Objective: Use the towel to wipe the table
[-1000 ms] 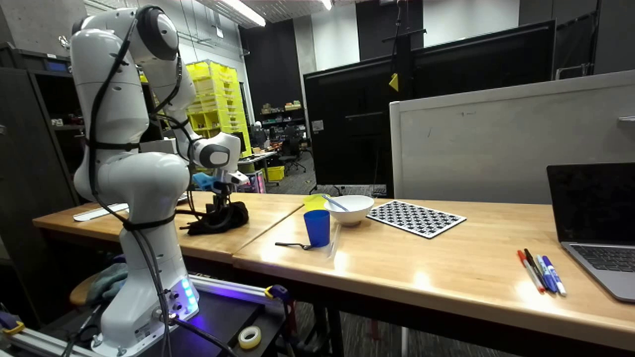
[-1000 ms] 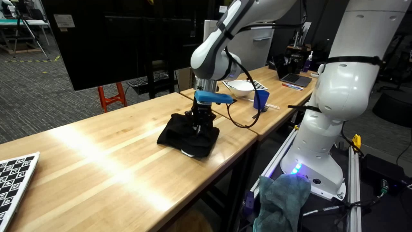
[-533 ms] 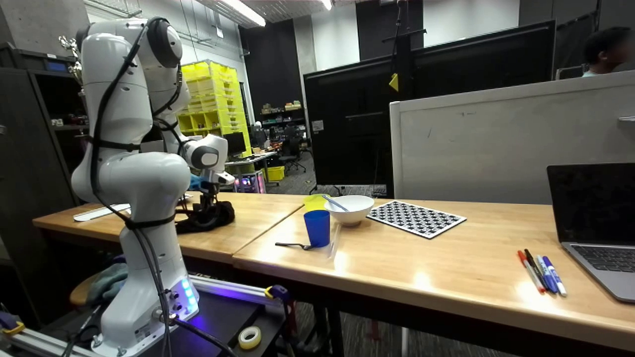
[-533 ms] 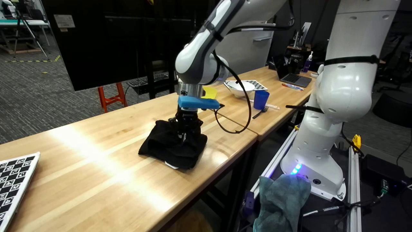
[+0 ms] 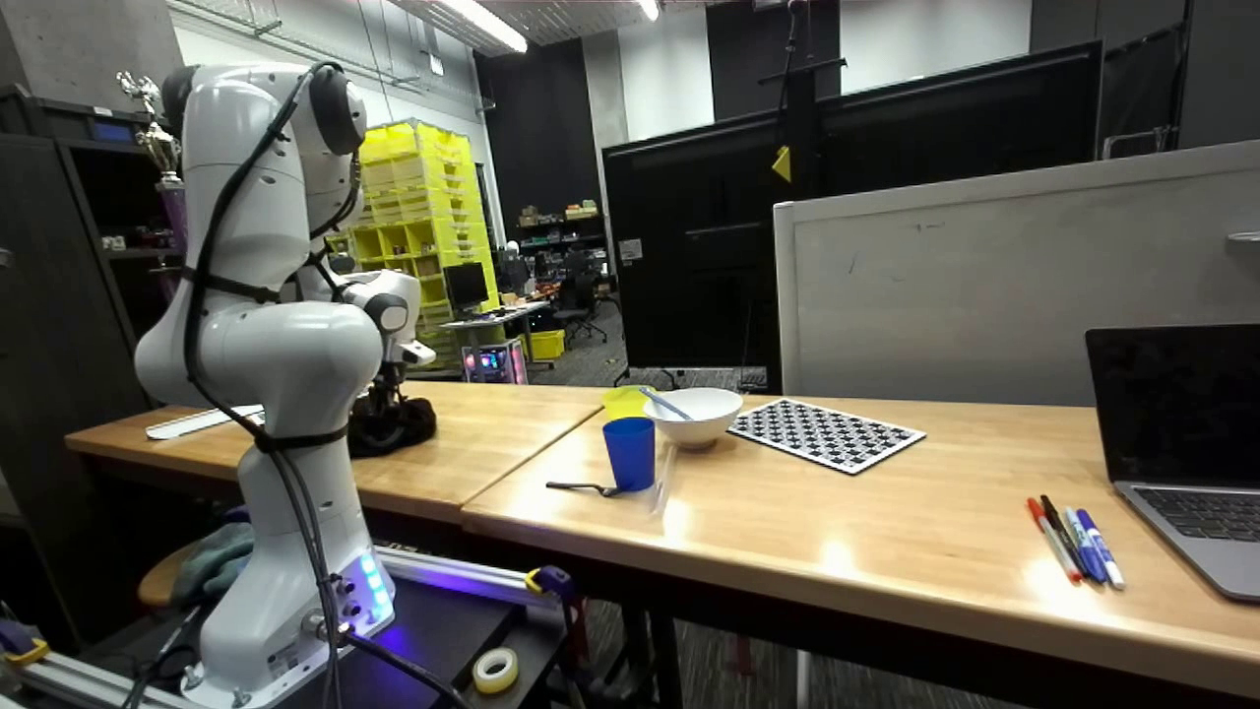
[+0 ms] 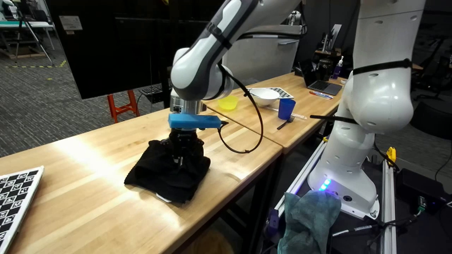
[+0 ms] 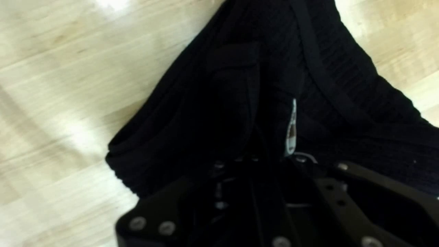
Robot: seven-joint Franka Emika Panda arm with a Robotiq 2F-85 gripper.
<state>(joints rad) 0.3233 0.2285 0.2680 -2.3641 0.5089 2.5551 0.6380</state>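
The black towel (image 6: 160, 180) lies crumpled on the bench (image 6: 95, 201), a fold of it clamped in the pincer (image 6: 179, 160). In an exterior view a white label (image 6: 163, 198) shows at its lower edge; the wrist view brings out ribbed weave (image 7: 346, 79) and a raised fold running up from the pincer. In an exterior view the arm (image 5: 266, 364) hides one end. Bunched so, its long axis cannot be told; the labelled edge lies on the side away from the blue cup (image 6: 286, 109), white bowl (image 6: 265, 97) and yellow bowl (image 6: 228, 103), all well apart.
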